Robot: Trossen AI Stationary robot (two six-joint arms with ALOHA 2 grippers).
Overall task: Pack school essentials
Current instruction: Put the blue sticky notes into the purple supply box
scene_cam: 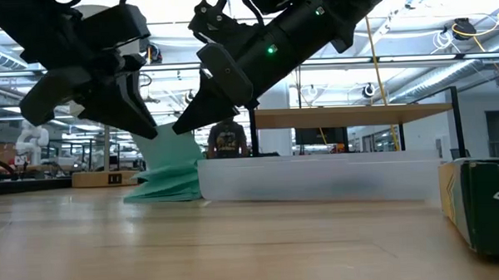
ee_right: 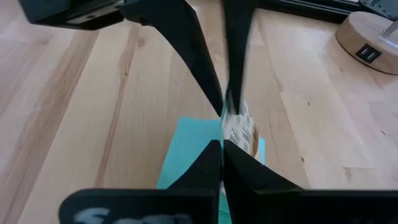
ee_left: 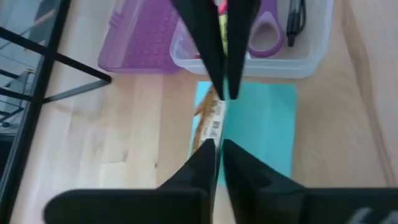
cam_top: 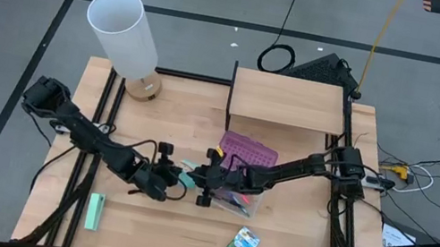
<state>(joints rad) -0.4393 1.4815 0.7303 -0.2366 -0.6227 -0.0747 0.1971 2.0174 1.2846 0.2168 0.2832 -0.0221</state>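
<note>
Teal notebook (ee_left: 261,124) pinched by both fingers, its cover mostly hidden.

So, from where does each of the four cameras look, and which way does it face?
High view: above the table, looking straight down; both arms meet over the teal pad.
Low view: at table height, looking level across; both arms enter from above, clear case ahead.
Left wrist view: past the left gripper toward the case.
Right wrist view: past the right gripper toward the lamp base.
Both wrist views share the pad and the opposite gripper.
</note>
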